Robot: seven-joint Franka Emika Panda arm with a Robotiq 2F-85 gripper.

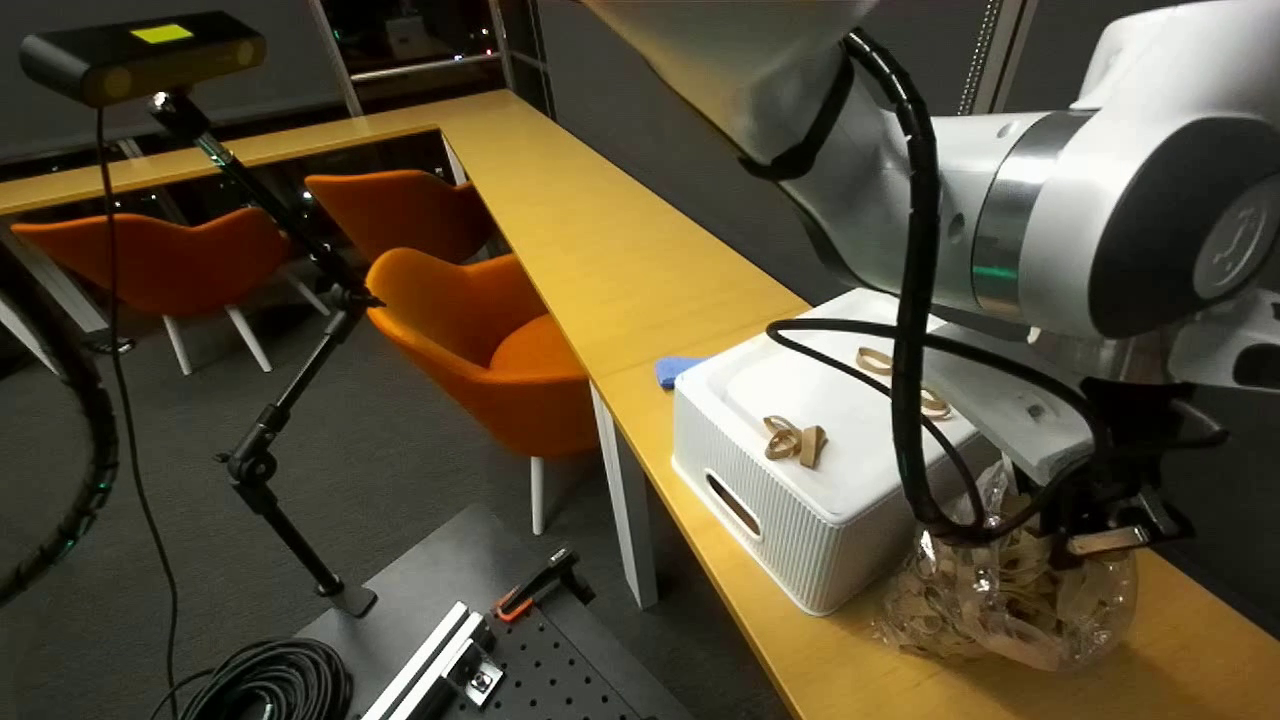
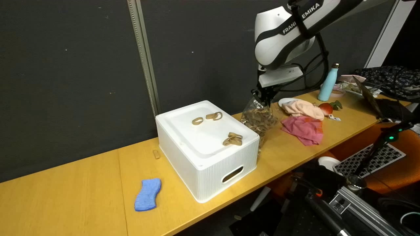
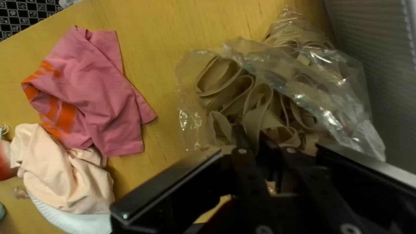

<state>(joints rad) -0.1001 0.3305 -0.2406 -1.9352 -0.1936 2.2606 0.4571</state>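
Observation:
My gripper (image 3: 252,133) points down into a clear plastic bag (image 3: 344,97) full of tan bands (image 3: 224,78). The fingertips are close together among the bands, with a tan strip showing between them; whether they clamp it is too dark to tell. In both exterior views the gripper (image 1: 1100,530) (image 2: 263,98) is at the mouth of the bag (image 1: 1100,600) (image 2: 249,109), which stands on the table beside a white ribbed box (image 1: 760,520) (image 2: 210,131). A few loose tan bands (image 1: 790,440) (image 2: 233,139) lie on the box's lid.
A pink cloth (image 3: 94,94) and a pale cloth (image 3: 65,175) on a white plate (image 3: 78,222) lie beside the bag. A light blue bottle (image 2: 328,85) stands farther off. A blue sponge (image 2: 147,195) lies past the box. An orange chair (image 1: 490,350) is by the table.

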